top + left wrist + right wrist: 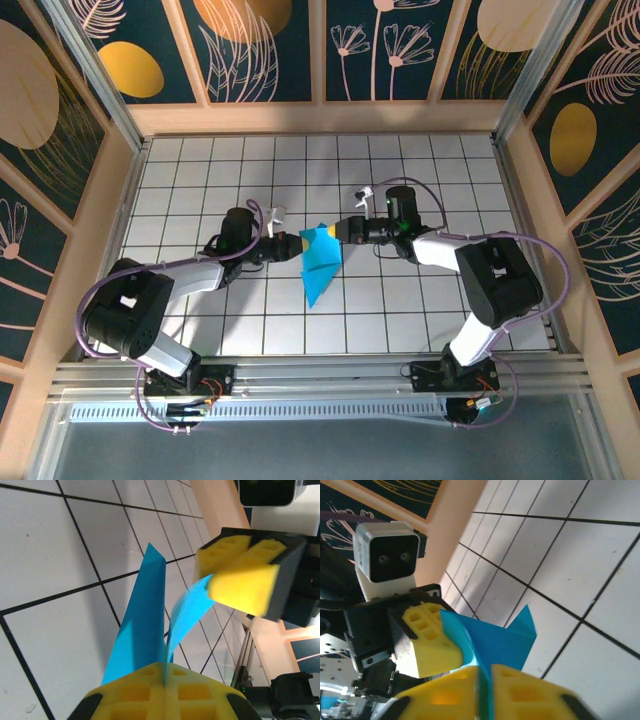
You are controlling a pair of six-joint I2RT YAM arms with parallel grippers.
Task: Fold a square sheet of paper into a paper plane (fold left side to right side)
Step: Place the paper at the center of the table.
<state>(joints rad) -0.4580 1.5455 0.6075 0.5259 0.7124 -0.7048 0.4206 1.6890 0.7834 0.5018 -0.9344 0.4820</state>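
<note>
Over the middle of the white grid table (200, 300), I hold the folded cyan-blue paper (320, 265) between both arms. My left gripper (164, 672) is clamped on one edge, its yellow pads (135, 692) pressed together with the sheet between them. My right gripper (485, 680) is still closing on the opposite edge, facing the left one. At the grips the paper stands raised off the table's tiles, its long point aimed toward the table's near edge. Whether that tip touches the table, I cannot tell.
</note>
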